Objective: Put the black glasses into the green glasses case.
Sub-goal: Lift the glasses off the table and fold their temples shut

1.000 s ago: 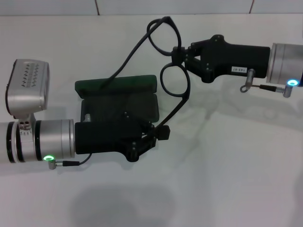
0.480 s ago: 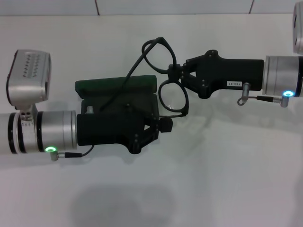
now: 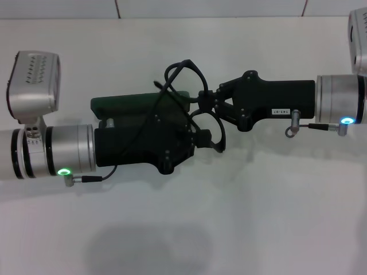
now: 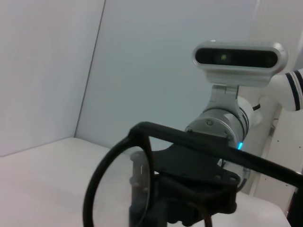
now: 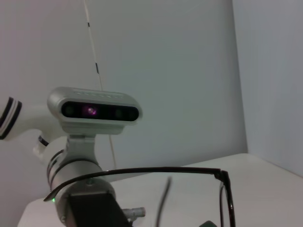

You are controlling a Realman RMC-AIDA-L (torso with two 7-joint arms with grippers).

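The black glasses (image 3: pixel 199 73) hang in my right gripper (image 3: pixel 205 102), which is shut on the frame near the bridge. One lens is up and the other is down by the case's right end. Their temple arms trail left over the green glasses case (image 3: pixel 132 103). The case lies open with its lid showing at the back. Its base is mostly hidden under my left gripper (image 3: pixel 198 140), which hovers over it. The glasses fill the left wrist view (image 4: pixel 102 170), and a rim and temple cross the right wrist view (image 5: pixel 165 170).
The white table (image 3: pixel 258 217) spreads around the case, with a wall edge along the back. The left arm's wrist camera (image 3: pixel 33 86) sits at the far left. The right arm (image 3: pixel 338 103) reaches in from the right.
My right gripper has carried the glasses left and down, still in the air by the case's right end. My left gripper has shifted slightly right and back over the case base.
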